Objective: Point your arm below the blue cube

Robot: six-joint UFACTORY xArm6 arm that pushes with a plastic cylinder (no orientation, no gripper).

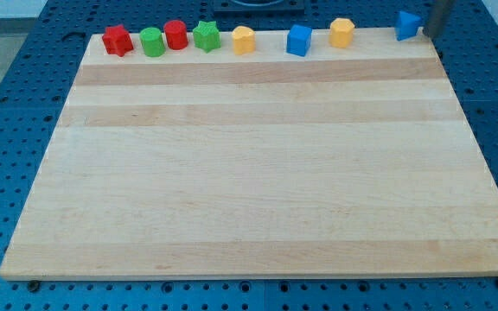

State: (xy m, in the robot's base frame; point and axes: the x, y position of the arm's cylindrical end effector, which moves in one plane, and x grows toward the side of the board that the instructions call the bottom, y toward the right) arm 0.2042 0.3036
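A blue cube (298, 40) sits at the top edge of the wooden board (258, 173), right of centre. A second blue block (408, 24), shape unclear, lies at the board's top right corner. My dark rod comes in from the view's top right, and my tip (429, 33) is right beside that second blue block on its right side; I cannot tell whether it touches. My tip is far to the right of the blue cube and slightly above it in the view.
Along the top edge, from the left, lie a red star-like block (118, 40), a green block (151, 41), a red block (175, 34), a green star (206, 35), a yellow block (244, 40) and, right of the blue cube, another yellow block (342, 32).
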